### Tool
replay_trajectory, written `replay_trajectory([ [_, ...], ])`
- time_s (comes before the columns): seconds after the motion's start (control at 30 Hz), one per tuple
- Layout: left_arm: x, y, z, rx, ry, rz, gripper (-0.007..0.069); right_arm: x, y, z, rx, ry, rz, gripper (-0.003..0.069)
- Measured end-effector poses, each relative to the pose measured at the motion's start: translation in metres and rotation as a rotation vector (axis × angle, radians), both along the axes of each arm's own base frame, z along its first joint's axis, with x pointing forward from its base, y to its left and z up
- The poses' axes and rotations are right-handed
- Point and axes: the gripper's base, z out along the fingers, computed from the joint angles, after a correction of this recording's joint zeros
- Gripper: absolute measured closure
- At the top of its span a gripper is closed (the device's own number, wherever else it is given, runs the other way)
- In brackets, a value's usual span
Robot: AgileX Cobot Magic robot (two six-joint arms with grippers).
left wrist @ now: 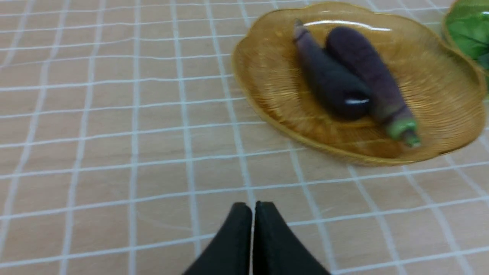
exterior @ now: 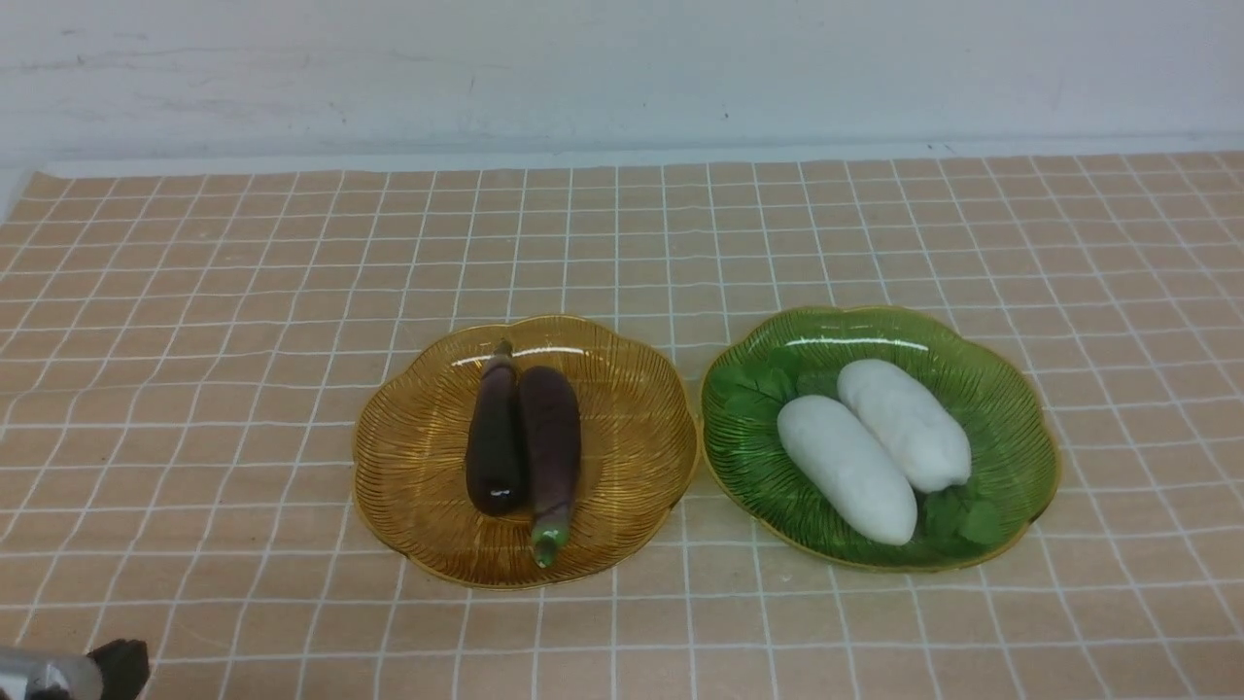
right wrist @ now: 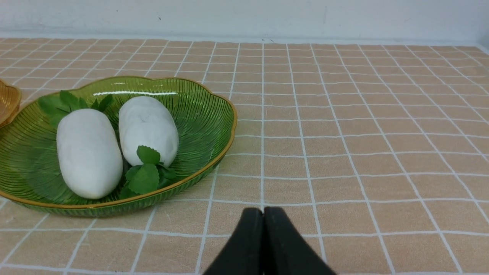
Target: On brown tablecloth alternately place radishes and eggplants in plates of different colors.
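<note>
Looking finished: both eggplants (exterior: 523, 437) lying side by side in the amber plate (exterior: 632, 389), both radishes (exterior: 875, 452) touching in the green plate (exterior: 1011, 389), the plates nearly rim to rim on the brown tablecloth (exterior: 243, 340). Hanging pinched shut and empty over bare cloth, both left gripper (left wrist: 253, 208) and right gripper (right wrist: 263, 214) (each clear of its plate). Calling for nothing beyond staying clear, judging from this; nothing else lying around, nothing blocking.

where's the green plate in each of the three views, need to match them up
Front view: green plate right of centre, holding both radishes, beside the amber plate.
Left wrist view: only a green sliver at the top right edge.
Right wrist view: fills the left side, radishes inside.
Shared landmark: the amber plate beside it, in all three views; a sliver in the right wrist view.
</note>
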Motion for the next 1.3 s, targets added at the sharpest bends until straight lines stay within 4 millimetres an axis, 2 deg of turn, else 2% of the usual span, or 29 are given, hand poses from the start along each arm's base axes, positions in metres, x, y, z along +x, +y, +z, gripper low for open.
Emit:
replay_trajectory([
  [0.1, -0.013, 0.008, -0.013, 0.036, -0.082, 0.059, 0.0627, 0.000, 0.000, 0.000, 0.000, 0.000, 0.000, 0.0676],
  [0.33, -0.022, 0.013, -0.033, 0.051, -0.140, 0.144, 0.0627, 0.000, 0.000, 0.000, 0.000, 0.000, 0.000, 0.0676],
  [1.3, -0.024, 0.012, -0.037, 0.051, -0.120, 0.116, 0.0627, 0.000, 0.000, 0.000, 0.000, 0.001, 0.000, 0.0676],
])
